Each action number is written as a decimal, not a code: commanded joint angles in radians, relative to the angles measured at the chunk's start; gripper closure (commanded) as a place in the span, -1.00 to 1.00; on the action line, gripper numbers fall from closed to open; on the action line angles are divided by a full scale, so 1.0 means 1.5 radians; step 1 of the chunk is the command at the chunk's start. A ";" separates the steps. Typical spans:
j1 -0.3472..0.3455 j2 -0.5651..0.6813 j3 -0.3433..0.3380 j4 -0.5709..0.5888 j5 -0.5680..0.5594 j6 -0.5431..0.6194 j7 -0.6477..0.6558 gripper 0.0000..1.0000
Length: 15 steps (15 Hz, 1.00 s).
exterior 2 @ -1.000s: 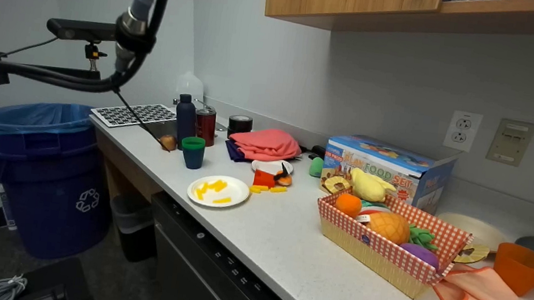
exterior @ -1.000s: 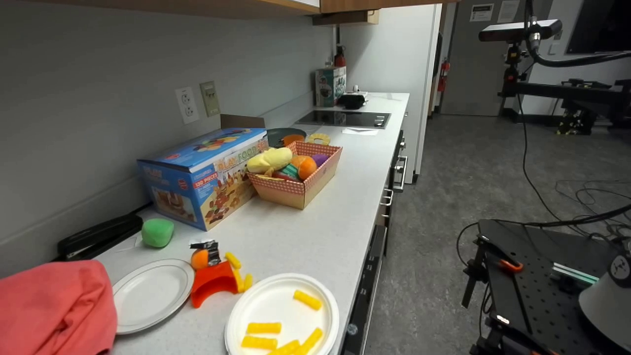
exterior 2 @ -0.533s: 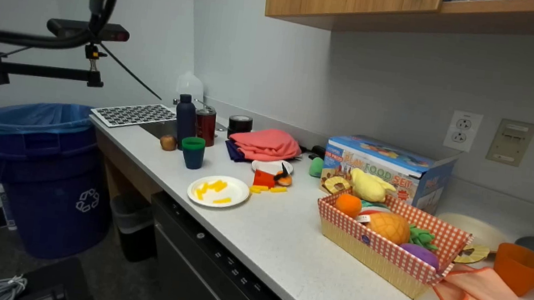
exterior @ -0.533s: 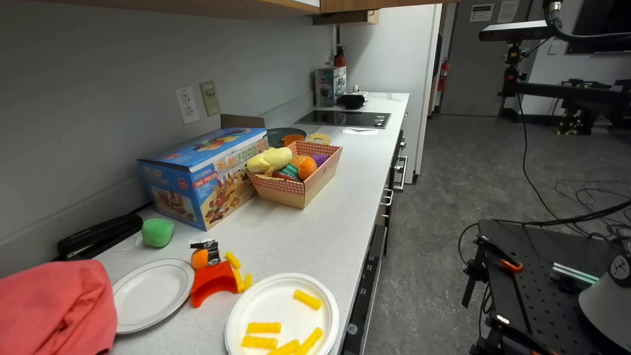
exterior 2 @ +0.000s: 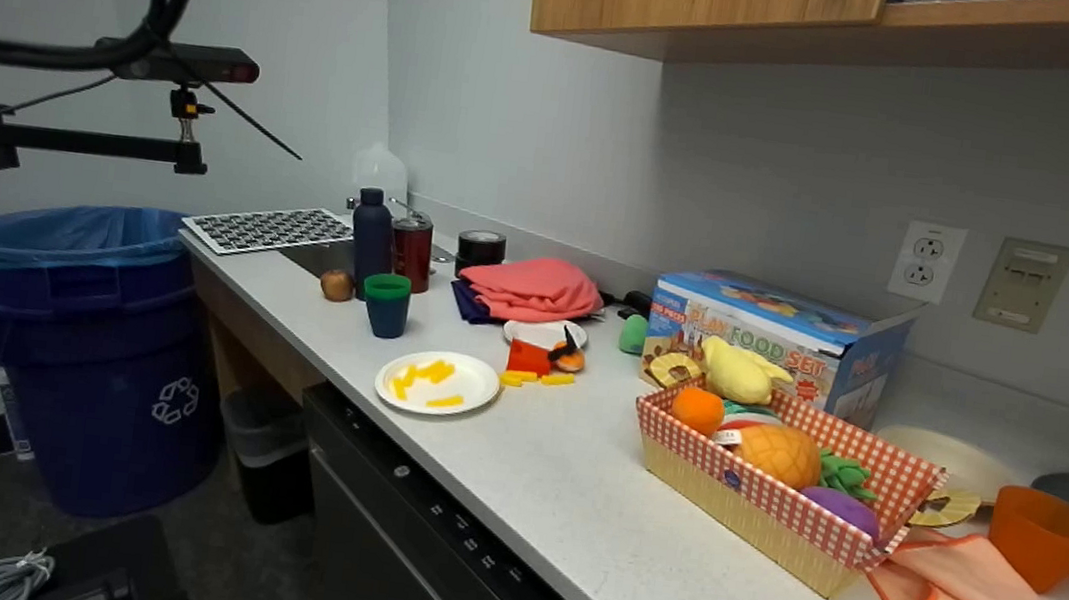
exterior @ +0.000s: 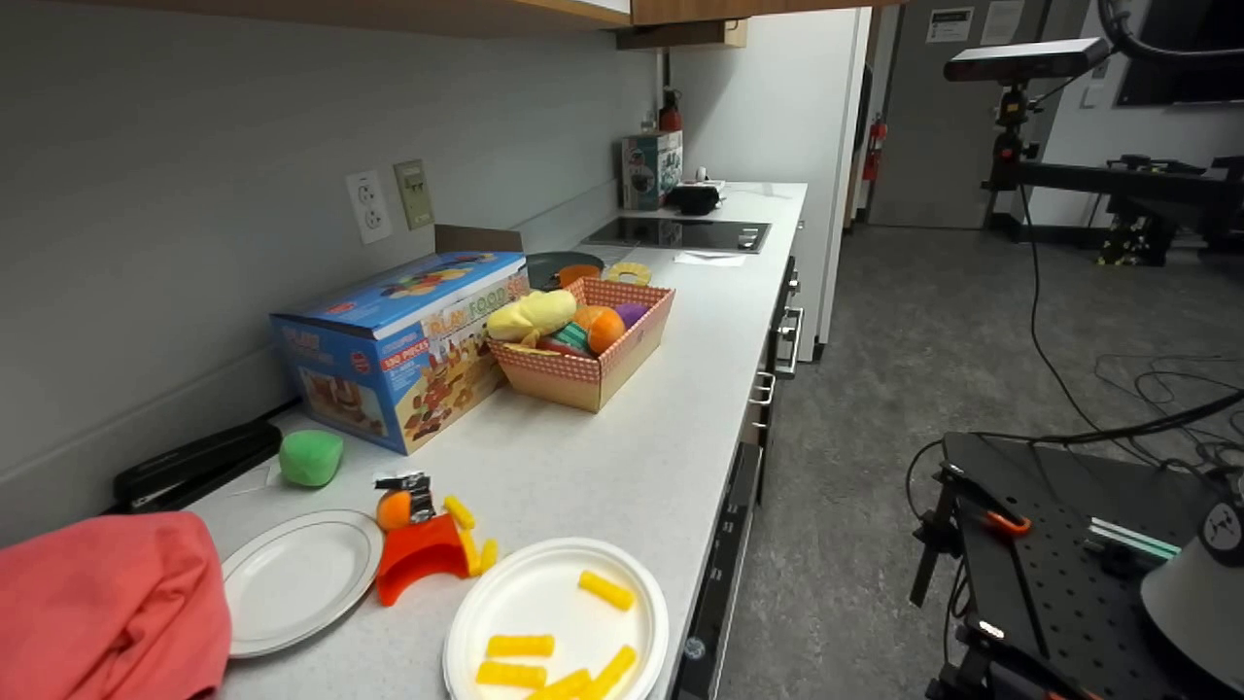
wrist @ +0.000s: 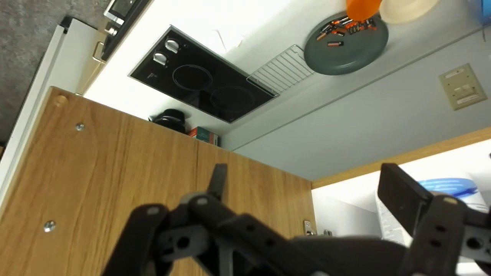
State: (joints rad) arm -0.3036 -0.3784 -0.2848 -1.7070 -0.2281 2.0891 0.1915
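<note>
My gripper (wrist: 303, 168) is open in the wrist view, with nothing between its two dark fingers. The left finger lies in front of an open wooden cabinet door (wrist: 126, 172), and the right finger lies in front of the white cabinet interior (wrist: 341, 214). I cannot tell whether either touches. A white and blue package (wrist: 448, 188) sits inside the cabinet, partly behind the right finger. Below are a black cooktop (wrist: 199, 76), a wire rack (wrist: 284, 71) and a grey-green plate (wrist: 345, 57) with several batteries. The gripper is out of view in both exterior views.
A gingham basket (exterior 2: 740, 525) of toy food stands beside a play food box (exterior 2: 762, 336). A white plate (exterior 2: 437, 405) holds yellow sticks. A red cloth (exterior 2: 536, 288), dark bottle (exterior 2: 372, 241) and cup (exterior 2: 386, 308) stand farther along. Arm cables (exterior 2: 165, 6) hang at upper left.
The arm's cables have moved up and left in an exterior view, and up and right in an exterior view from the far side. The things on the counter have not moved.
</note>
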 commanded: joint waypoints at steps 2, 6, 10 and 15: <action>-0.007 -0.004 0.005 -0.006 0.006 -0.002 -0.004 -1.00; -0.008 -0.008 0.005 -0.014 0.006 -0.001 -0.004 -1.00; -0.008 -0.008 0.005 -0.014 0.006 -0.001 -0.004 -1.00; -0.008 -0.008 0.005 -0.014 0.006 -0.001 -0.004 -1.00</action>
State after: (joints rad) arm -0.3036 -0.3961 -0.2843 -1.7334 -0.2276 2.0892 0.1915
